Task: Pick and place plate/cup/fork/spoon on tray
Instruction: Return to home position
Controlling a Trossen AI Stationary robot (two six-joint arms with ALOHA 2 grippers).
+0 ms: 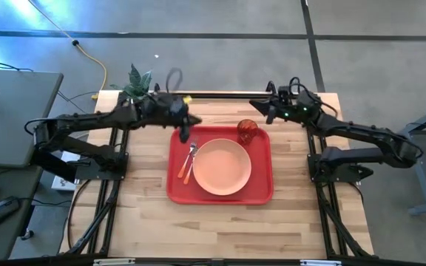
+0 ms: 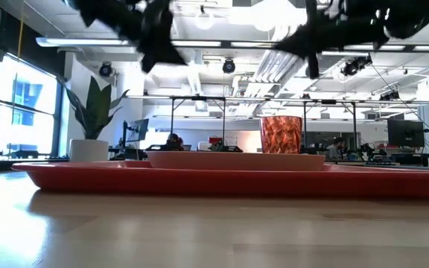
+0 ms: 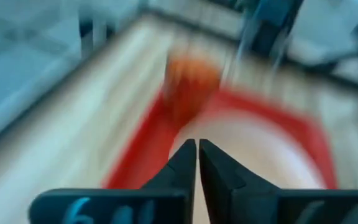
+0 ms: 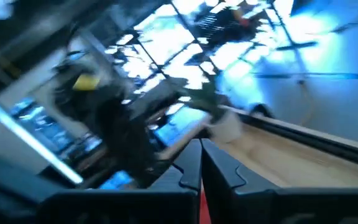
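Observation:
The red tray [image 1: 261, 193] lies at the table's middle. The peach plate [image 1: 221, 166] rests flat on it. The red-orange cup [image 1: 248, 131] stands upright in the tray's far right corner and also shows in the low view [image 2: 281, 134]. Two orange-handled utensils [image 1: 187, 164] lie side by side on the tray left of the plate, silver heads toward the far edge; I cannot tell the fork from the spoon. My left gripper [image 1: 186, 134] is shut and empty above the tray's far left corner. My right gripper [image 1: 260, 109] is shut and empty above the table beyond the cup.
A small white pot with a green plant [image 1: 137, 83] stands at the table's far left corner, close behind my left arm. A black bar [image 1: 220, 96] runs along the far edge. Bare wood lies in front of the tray [image 1: 220, 229].

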